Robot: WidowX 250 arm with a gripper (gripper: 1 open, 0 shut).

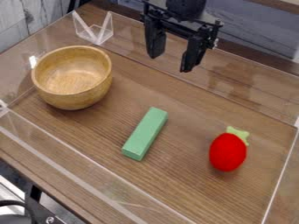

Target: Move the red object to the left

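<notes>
Farthest from me, the red object (228,150) sits by the desk's (187,96) front right corner, right of the green block (145,134). I see my gripper (173,54) hanging spread wide, empty, above the far edge, the wooden bowl (73,76) at far left.

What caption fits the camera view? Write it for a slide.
Open gripper hangs above the table, with red object, green block and wooden bowl below.

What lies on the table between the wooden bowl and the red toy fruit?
The green block lies between the wooden bowl and the red toy fruit, touching neither, as the camera view shows.
</notes>
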